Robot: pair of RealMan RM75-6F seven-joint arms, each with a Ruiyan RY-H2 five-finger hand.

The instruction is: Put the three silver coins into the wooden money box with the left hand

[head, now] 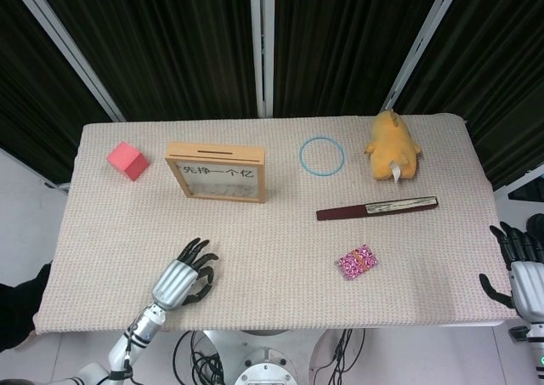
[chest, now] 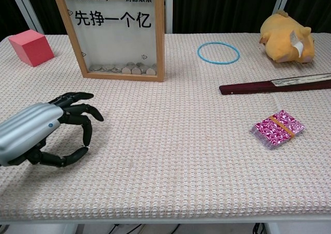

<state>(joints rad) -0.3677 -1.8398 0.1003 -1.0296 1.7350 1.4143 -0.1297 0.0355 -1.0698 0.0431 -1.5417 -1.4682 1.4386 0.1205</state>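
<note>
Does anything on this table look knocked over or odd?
Mostly tidy. Only the yellow plush toy lies tipped on its side at the far right corner. The wooden money box stands upright with silver coins piled inside.

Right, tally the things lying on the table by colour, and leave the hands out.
Pink or red: 2, the cube and the patterned packet
Wood: 1, the money box
Blue: 1, the ring
Yellow: 1, the plush toy
Dark: 1, the folded fan
Total: 6

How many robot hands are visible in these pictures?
2. The left hand hovers low over the table's near left part, fingers curled, holding a small silver coin. The right hand is beyond the table's right edge, seen only in the head view.
</note>
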